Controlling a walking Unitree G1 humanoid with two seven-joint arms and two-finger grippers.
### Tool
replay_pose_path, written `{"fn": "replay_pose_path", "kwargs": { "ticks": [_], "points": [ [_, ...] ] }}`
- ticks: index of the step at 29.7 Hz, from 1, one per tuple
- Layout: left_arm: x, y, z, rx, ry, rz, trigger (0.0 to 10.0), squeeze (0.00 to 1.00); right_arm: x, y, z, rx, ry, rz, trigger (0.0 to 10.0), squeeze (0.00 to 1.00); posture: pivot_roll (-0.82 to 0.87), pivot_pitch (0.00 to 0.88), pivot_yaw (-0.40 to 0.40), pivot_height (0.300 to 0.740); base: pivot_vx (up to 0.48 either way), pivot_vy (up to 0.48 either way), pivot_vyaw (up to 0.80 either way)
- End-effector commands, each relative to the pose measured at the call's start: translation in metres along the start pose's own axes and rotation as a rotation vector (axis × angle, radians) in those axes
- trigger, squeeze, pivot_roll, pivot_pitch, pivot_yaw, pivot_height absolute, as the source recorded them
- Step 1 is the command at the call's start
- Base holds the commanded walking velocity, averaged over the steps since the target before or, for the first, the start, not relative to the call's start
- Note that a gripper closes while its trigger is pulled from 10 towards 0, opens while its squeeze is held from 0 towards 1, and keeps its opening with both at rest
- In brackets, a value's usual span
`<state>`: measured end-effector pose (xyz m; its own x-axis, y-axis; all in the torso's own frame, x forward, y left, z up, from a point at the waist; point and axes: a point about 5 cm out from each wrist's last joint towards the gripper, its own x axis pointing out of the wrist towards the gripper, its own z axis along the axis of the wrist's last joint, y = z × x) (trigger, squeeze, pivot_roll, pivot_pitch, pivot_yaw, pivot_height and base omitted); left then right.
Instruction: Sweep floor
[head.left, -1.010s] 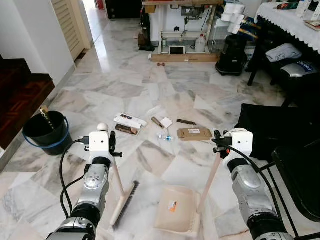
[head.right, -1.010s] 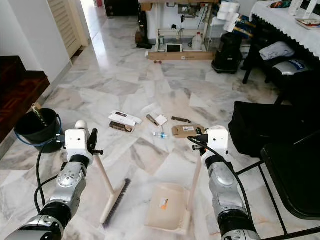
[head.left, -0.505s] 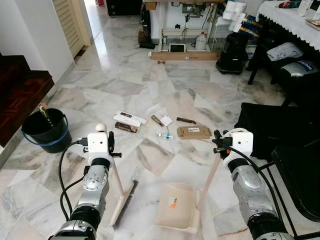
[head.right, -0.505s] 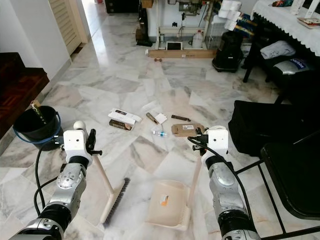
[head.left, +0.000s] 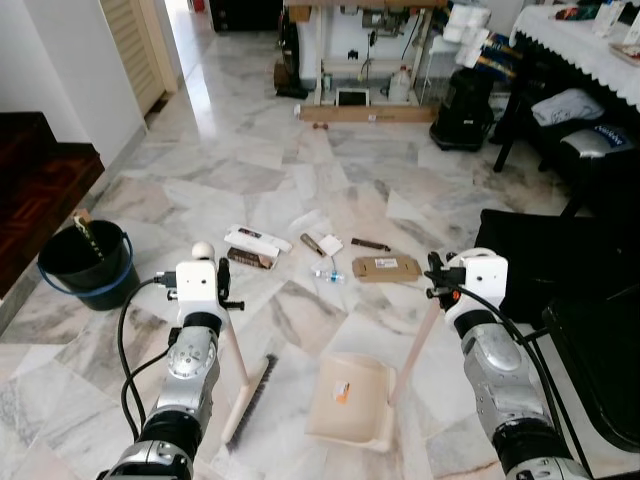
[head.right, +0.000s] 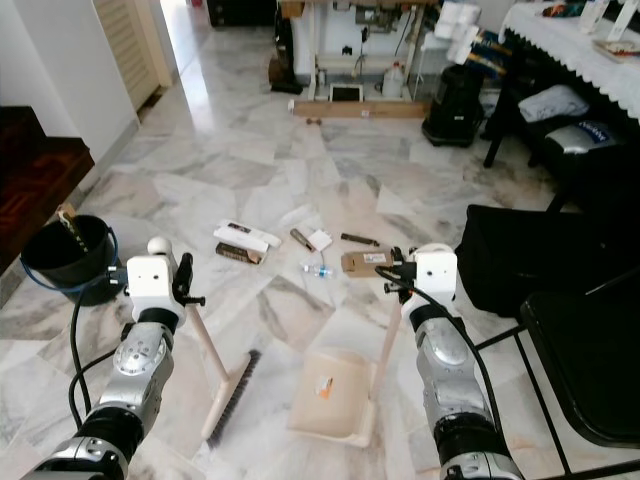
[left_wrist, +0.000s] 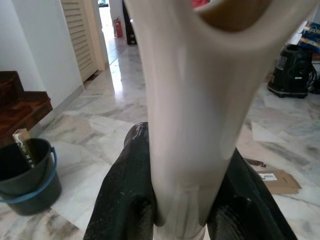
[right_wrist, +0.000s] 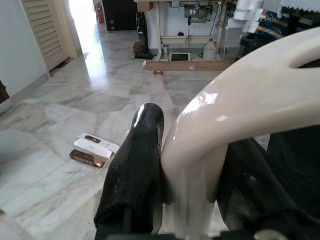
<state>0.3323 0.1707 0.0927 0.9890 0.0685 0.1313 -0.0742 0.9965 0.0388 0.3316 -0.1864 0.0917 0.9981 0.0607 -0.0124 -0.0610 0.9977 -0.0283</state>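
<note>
My left gripper (left_wrist: 182, 215) is shut on the cream handle of a broom (head.left: 236, 372), whose dark-bristled head (head.left: 255, 392) rests on the marble floor before me. My right gripper (right_wrist: 187, 195) is shut on the cream handle (head.left: 418, 343) of a dustpan (head.left: 350, 398) that sits on the floor just right of the broom head. Beyond both lies scattered litter: a white and brown box (head.left: 256, 245), a small white packet (head.left: 329, 244), a clear plastic bottle (head.left: 327, 274), a dark stick (head.left: 370, 243) and a flat cardboard piece (head.left: 387, 267).
A black bucket (head.left: 82, 264) with a blue handle stands at the left near dark wooden stairs (head.left: 40, 180). Black chairs (head.left: 560, 260) and a black bag crowd the right side. A black bin (head.left: 462, 95) and a sewing-machine table (head.left: 360, 60) stand at the far end.
The camera has not visibly moved. The dustpan and broom have moved forward a little, the pan now nearer the cardboard. Both grips are unchanged.
</note>
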Motion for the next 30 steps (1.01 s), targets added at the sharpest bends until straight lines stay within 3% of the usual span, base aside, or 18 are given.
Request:
{"fn": "replay_pose_path", "kwargs": {
  "ticks": [1,30],
  "points": [
    [0.004,-0.002,0.010,0.020,-0.044,-0.012,10.0,0.00,0.005,0.000,0.016,0.005,-0.069,-0.005,10.0,0.00,-0.06,0.014,0.049,0.740,0.296,0.000,0.00],
    [0.013,-0.005,0.022,0.006,-0.076,-0.018,10.0,0.00,0.012,-0.002,0.026,0.024,-0.103,-0.024,10.0,0.00,-0.06,0.028,0.052,0.740,0.307,0.000,-0.06]
  ]
}}
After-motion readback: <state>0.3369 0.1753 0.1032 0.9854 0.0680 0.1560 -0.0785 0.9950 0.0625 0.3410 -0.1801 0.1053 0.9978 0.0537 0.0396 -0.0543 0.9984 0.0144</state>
